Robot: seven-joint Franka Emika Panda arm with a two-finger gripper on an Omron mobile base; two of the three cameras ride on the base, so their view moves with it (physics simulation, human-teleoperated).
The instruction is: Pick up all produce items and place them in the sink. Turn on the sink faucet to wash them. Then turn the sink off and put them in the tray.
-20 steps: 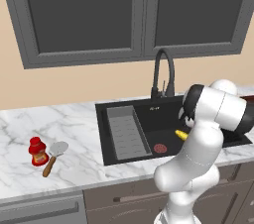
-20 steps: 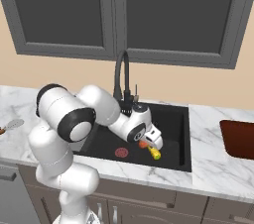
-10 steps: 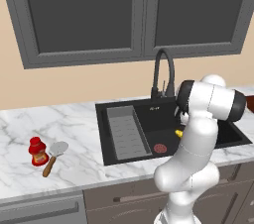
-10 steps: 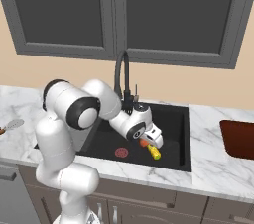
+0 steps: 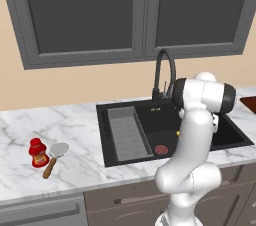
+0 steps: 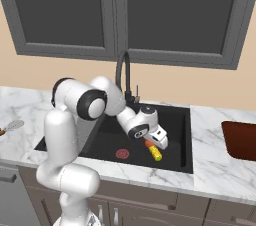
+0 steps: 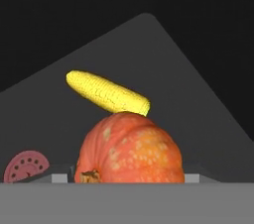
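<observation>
My gripper is low in the black sink, right of the red drain. In the hand view an orange-red vegetable sits between my fingertips, which stand close against its two sides; my gripper looks shut on it. The yellow corn cob lies on the basin floor just beyond it. In the right base view the vegetable is at the finger ends and the corn just below. The black faucet arches over the basin, with no water running. The reddish-brown tray lies on the counter to the right.
A grey ribbed insert fills the left part of the sink. A red squat bottle and a wooden-handled spatula lie on the marble counter far left. Dark cabinets hang above the faucet.
The arm's upper links have swung slightly to the left. The gripper stays low in the sink at the two produce items, almost in the same place.
</observation>
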